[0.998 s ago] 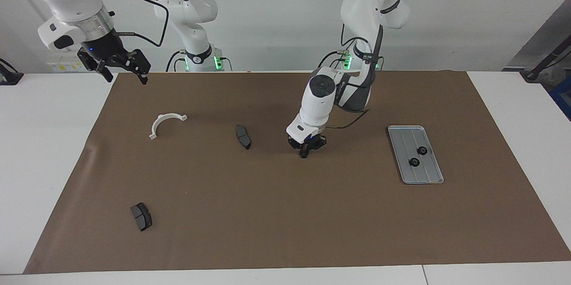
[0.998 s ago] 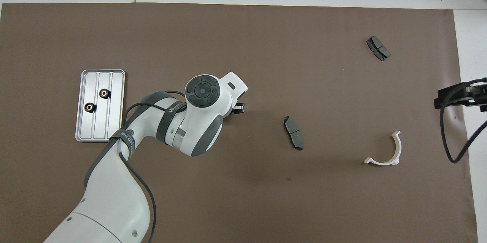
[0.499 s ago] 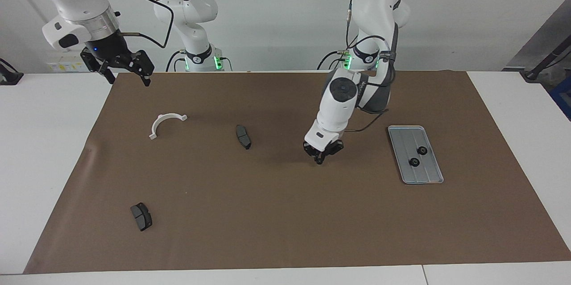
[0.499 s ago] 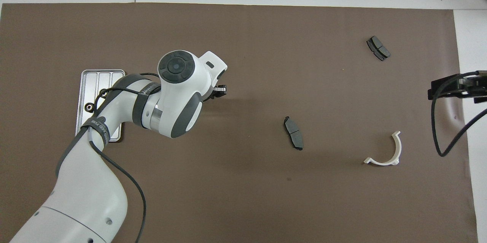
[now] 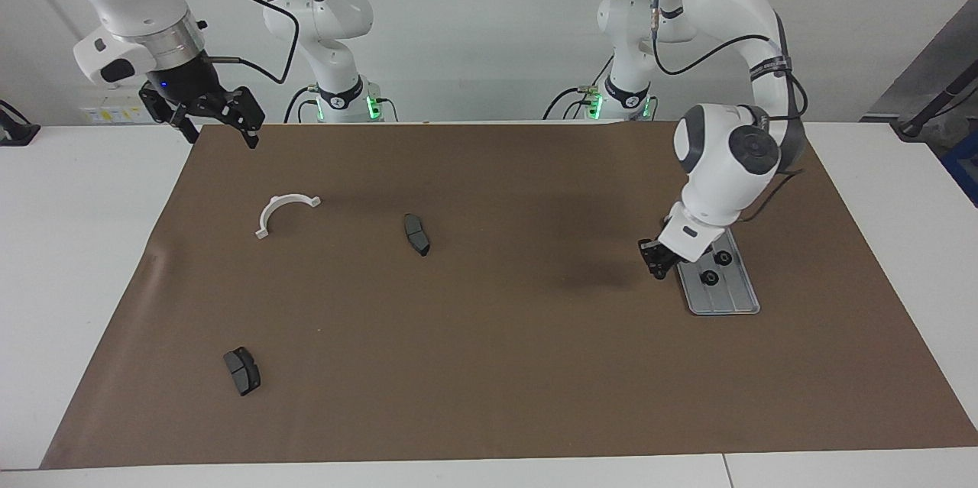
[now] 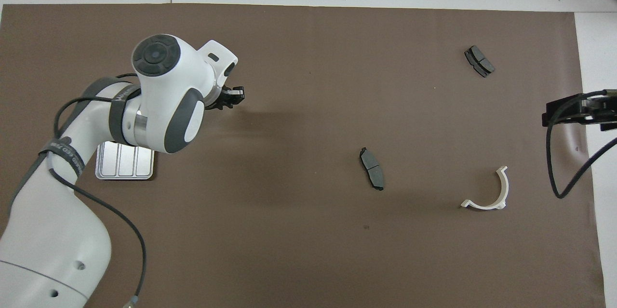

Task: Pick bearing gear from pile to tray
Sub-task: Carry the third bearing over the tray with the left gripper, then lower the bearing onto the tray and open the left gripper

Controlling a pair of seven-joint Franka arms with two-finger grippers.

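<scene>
The left gripper [image 5: 657, 268] hangs just beside the tray [image 5: 733, 303], probably carrying a gear [image 5: 710, 277] to join the two there, its jaws nearly closed. The right gripper [image 5: 216, 121] waits, jaws apart, well away.

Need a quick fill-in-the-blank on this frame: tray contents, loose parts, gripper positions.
1. The tray holds ____ black gears.
2. The white bracket lies on the brown ____.
3. ____ brake pads lie on the mat.
4. The left gripper hangs at the tray's edge; the right gripper waits over the mat's ____.

Missing: two; mat; two; edge
</scene>
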